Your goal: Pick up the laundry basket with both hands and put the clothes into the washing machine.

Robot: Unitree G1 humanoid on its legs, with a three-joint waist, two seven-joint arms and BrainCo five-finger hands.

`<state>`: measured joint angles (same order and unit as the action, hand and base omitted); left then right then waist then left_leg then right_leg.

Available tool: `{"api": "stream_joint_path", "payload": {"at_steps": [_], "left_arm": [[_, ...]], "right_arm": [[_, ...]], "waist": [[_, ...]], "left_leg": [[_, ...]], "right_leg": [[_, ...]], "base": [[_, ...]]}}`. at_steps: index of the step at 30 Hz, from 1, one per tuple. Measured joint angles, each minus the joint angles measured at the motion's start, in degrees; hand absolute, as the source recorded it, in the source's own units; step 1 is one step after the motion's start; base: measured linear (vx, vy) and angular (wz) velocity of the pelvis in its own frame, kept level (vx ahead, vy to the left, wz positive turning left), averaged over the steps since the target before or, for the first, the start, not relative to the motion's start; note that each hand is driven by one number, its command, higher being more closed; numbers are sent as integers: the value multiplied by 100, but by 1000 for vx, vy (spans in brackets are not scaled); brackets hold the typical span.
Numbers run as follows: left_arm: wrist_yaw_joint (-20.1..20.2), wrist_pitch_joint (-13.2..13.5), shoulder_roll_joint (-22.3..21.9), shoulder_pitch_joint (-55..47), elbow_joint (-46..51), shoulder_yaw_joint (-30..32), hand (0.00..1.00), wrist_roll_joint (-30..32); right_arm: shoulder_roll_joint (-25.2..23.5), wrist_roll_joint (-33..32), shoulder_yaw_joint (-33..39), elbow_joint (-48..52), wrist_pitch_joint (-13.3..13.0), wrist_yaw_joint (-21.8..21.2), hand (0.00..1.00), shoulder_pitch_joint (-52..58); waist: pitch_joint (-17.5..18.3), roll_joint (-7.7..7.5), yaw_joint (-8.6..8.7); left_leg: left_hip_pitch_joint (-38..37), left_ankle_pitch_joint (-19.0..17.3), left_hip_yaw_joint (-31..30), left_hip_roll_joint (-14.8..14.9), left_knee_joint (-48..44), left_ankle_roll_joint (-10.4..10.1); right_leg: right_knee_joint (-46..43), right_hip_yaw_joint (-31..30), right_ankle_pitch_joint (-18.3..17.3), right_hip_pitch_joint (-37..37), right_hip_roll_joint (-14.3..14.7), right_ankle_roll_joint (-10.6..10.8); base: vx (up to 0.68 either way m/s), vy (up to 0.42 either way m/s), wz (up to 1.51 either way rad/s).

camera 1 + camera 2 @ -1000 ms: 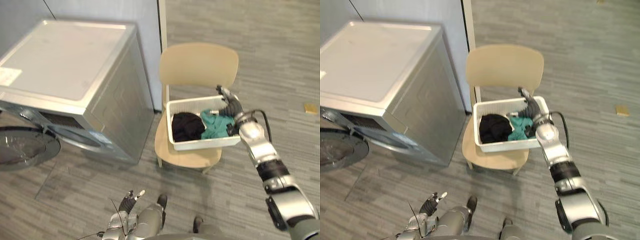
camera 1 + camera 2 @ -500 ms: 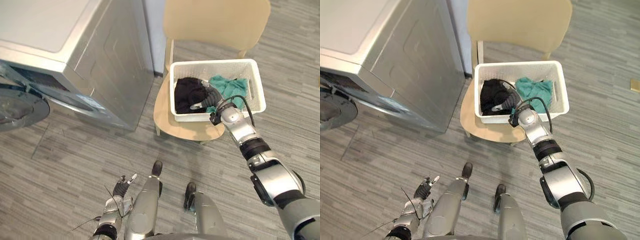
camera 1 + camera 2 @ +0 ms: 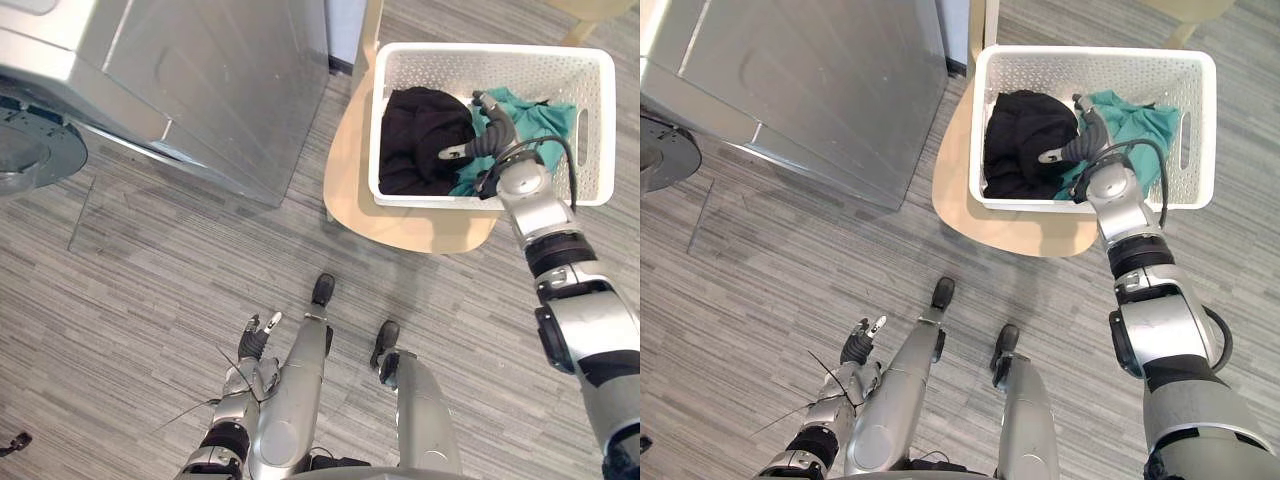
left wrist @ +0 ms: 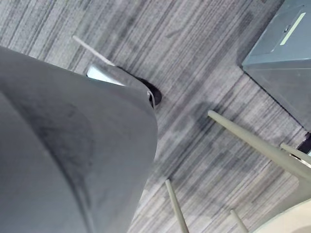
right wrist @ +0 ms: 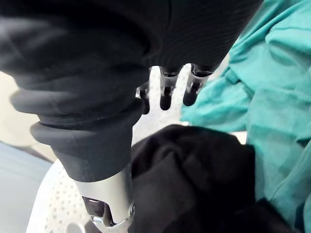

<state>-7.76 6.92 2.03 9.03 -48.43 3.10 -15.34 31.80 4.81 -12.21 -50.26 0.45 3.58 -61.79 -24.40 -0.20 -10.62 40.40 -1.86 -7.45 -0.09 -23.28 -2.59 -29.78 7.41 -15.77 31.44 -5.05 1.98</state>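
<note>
White perforated plastic laundry basket [image 3: 480, 65], black and teal clothes [image 3: 420, 140] inside, on beige wooden chair [image 3: 400, 225] upper right; right hand [image 3: 490, 138] over clothes, fingers loosely spread; left hand [image 3: 252, 345] lower left, fingers relaxed.

A white perforated laundry basket [image 3: 480, 68] is sitting on a tan chair [image 3: 400, 225], holding a black garment [image 3: 415, 140] beside a teal garment [image 3: 542, 115], near the silver washing machine [image 3: 210, 80].

beige chair [image 3: 400, 225] on grey striped plank floor [image 3: 150, 300]
</note>
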Motion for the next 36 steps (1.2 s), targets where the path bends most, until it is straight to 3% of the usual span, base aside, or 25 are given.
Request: {"api": "stream_joint_path", "payload": {"at_steps": [7,17,21,26,27,36], "left_arm": [[-8,1,2,5,-1,370,0,-49],[-132,46,47,125,23,660,0,-207],[-258,57,40,138,126,666,0,-275],[-283,-15,16,139,369,664,0,-317],[-311,-2,3,139,417,665,0,-334],[-359,-14,-44,141,549,661,0,-427]], "right_arm": [[237,-83,-13,266,-18,-12,0,-183],[500,-79,117,463,-62,-58,0,-181],[541,-83,144,470,-59,7,0,-256],[600,-242,315,459,-128,182,0,-536],[676,-267,344,459,-133,228,100,-575],[997,-320,561,437,-145,372,100,-569]], "waist": [[-18,-23,38],[-138,-149,10],[-199,-247,-115],[-303,-251,-271],[-310,-252,-300],[-308,-260,-429]], "left_leg": [[332,-72,254,219,-187,102],[1174,-72,97,354,-483,102],[1600,-81,-94,379,-634,88],[2104,-114,-395,323,-947,38],[2196,-127,-466,282,-976,19],[2511,13,-895,78,-972,-195]], "right_leg": [[230,-151,178,254,168,29],[342,-16,310,863,351,-2],[275,166,311,1178,411,-5],[-54,501,215,1555,414,-99],[-162,577,148,1647,388,-141],[-717,1072,-151,1973,216,-242]], "base": [[41,-9,-23],[6,-13,-4],[-7,0,8],[7,20,15],[14,10,28],[45,-2,27]]}}
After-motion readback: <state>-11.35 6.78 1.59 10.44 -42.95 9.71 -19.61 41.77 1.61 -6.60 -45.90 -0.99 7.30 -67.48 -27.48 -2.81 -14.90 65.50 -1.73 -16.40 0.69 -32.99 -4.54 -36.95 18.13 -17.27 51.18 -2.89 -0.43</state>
